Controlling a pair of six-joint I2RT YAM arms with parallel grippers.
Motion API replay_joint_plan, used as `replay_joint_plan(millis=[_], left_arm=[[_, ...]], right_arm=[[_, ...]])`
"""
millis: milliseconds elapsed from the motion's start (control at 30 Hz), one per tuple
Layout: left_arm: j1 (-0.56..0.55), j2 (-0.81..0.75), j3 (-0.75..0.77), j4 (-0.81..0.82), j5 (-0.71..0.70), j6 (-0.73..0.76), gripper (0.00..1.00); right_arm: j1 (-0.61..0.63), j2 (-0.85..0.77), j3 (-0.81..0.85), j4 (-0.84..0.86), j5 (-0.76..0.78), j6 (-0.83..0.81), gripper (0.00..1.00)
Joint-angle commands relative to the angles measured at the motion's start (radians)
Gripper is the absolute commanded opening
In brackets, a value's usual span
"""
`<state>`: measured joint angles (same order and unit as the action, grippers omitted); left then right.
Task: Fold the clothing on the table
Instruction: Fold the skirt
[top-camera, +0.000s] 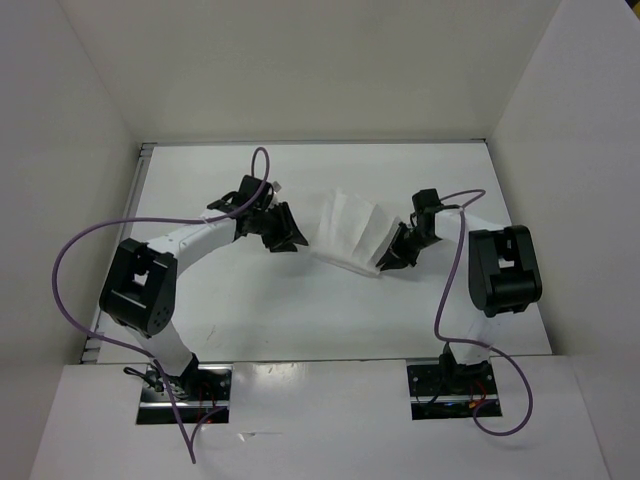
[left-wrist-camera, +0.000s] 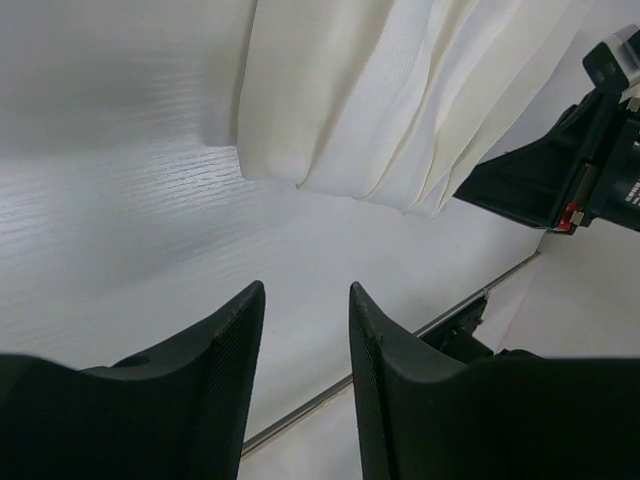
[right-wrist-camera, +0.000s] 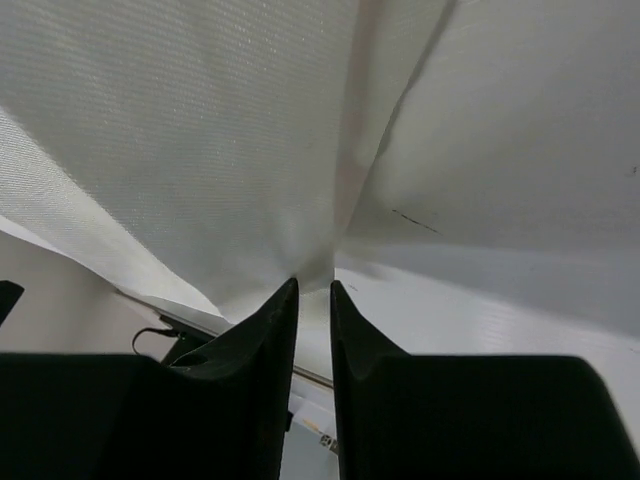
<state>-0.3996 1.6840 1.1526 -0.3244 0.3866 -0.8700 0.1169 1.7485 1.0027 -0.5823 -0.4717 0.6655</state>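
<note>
Thin, soft, light clothing (top-camera: 348, 232), bunched in loose pleats near the middle of the table (top-camera: 250, 320), between the two arms; expect sagging, creasing and slipping, so take hold at an edge or corner, not the slack middle. Right gripper (right-wrist-camera: 315, 285) reaching in from the right side with the elbow raised, jaws almost closed at the right edge of the clothing, not pinching or lifting it. Left gripper (left-wrist-camera: 305, 292) angled low toward the left side of the clothing, near it but not touching, jaws partly open with nothing between them.
</note>
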Motion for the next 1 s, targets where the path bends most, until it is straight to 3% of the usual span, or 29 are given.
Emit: replay_joint_plan(millis=[0, 133, 233, 300, 400, 733, 833, 967], left_arm=[[0.004, -0.027, 0.001, 0.027, 0.015, 0.025, 0.48], [0.004, -0.041, 0.001, 0.027, -0.009, 0.057, 0.6], [0.013, -0.069, -0.019, -0.004, -0.075, 0.084, 0.63], [0.013, -0.095, -0.034, -0.022, -0.13, 0.109, 0.64], [0.013, -0.136, -0.094, -0.031, -0.184, 0.118, 0.64], [0.045, -0.348, -0.278, -0.009, -0.184, 0.097, 0.72], [0.045, -0.417, -0.301, 0.001, -0.184, 0.085, 0.73], [0.045, -0.429, -0.31, 0.01, -0.174, 0.085, 0.73]], right_arm=[[0.001, -0.014, 0.017, 0.052, 0.015, -0.009, 0.24], [0.001, -0.13, 0.121, -0.039, 0.051, -0.009, 0.24], [-0.029, -0.292, 0.189, -0.143, 0.239, 0.028, 0.31], [-0.045, -0.413, 0.18, -0.183, 0.399, 0.068, 0.4], [-0.054, -0.6, 0.05, -0.163, 0.476, 0.144, 0.41], [-0.034, -1.217, -0.286, -0.168, 0.449, 0.371, 0.42], [-0.034, -1.326, -0.296, -0.168, 0.449, 0.391, 0.45], [-0.025, -1.354, -0.315, -0.168, 0.43, 0.401, 0.45]])
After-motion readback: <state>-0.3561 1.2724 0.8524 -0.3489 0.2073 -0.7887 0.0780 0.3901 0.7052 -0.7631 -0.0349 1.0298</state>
